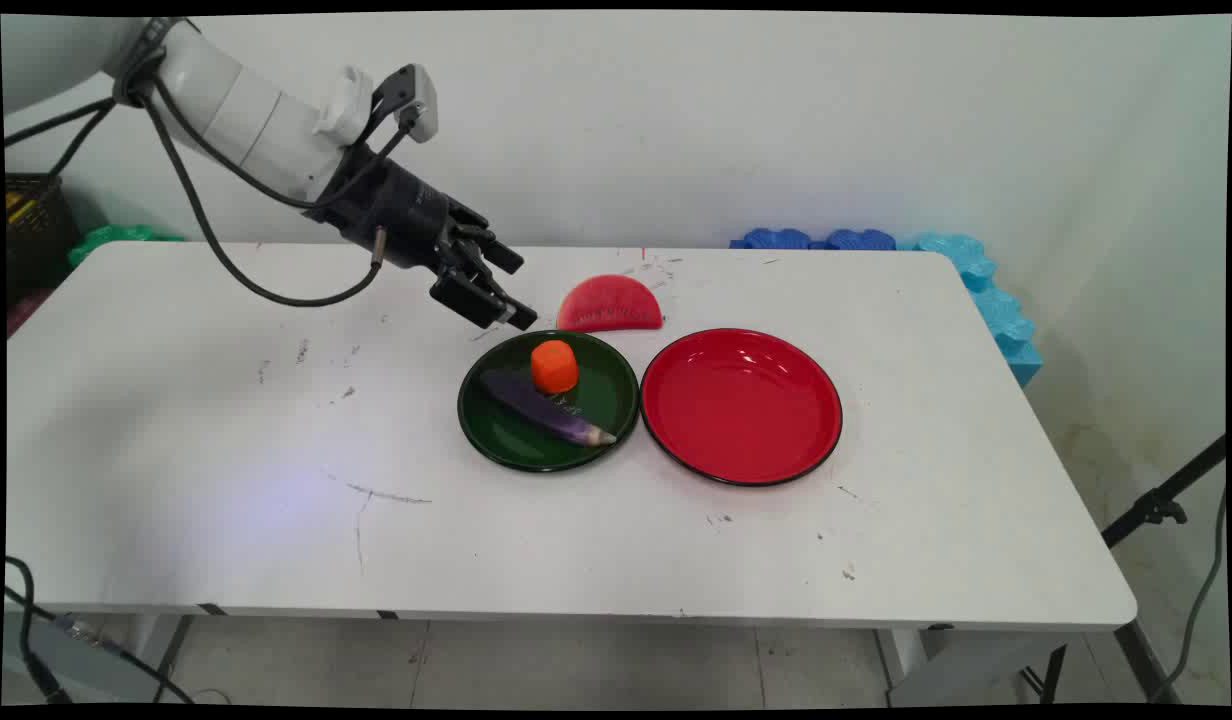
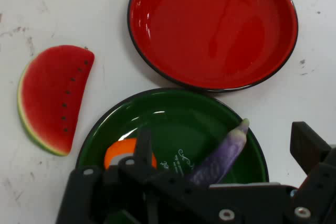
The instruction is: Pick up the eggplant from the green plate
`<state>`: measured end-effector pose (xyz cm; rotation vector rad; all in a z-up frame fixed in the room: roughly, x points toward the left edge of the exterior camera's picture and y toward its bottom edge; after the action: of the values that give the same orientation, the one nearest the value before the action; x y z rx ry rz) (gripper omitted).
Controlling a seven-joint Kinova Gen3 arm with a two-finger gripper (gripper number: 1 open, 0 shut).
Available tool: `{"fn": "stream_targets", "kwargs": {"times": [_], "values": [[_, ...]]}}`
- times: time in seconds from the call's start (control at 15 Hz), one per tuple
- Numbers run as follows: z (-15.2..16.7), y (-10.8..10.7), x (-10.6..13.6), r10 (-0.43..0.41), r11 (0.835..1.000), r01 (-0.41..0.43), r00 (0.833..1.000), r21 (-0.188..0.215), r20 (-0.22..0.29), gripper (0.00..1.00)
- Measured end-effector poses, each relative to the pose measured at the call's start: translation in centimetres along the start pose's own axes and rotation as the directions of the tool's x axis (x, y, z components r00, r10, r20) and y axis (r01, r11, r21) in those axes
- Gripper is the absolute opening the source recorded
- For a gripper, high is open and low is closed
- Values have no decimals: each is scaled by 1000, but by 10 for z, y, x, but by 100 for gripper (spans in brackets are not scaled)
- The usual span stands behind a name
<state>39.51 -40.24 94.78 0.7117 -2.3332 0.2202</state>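
Black and two-fingered, the gripper [image 1: 500,292] hangs well above the far left rim of the round dark green plate [image 1: 496,420], its fingers spread apart and holding nothing. Nearest to it, on that plate, stands a small orange carrot-like chunk [image 1: 554,366], upright, and against its near side lies a long purple toy eggplant [image 1: 546,409], set slantwise across the dish with its pale tip toward the right rim. From where I stand the two seem to touch, though the carrot's base hides the join. The hand's tilt, pointing down and to the right, puts the plate right below it.

Just beyond the green plate, flat on the white table [image 1: 226,480], rests a red half-round watermelon slice [image 1: 610,303] with a pale rind, close to the rim but apart from it. Beside the green plate on the right sits a glossy round red plate [image 1: 741,405]; whether their rims meet I cannot say.

In the hand view the linkage covers most of the carrot and the eggplant's thick end. Blue foam pieces [image 1: 996,300] line the wall behind the table's far right corner.
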Motion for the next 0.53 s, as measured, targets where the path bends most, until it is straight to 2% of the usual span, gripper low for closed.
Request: {"fn": "stream_targets", "kwargs": {"times": [0.2,0.53], "values": [[2,-2,5,32,999,-31,999,-18,7,100],[18,-8,12,155,986,-152,987,-66,51,100]]}}
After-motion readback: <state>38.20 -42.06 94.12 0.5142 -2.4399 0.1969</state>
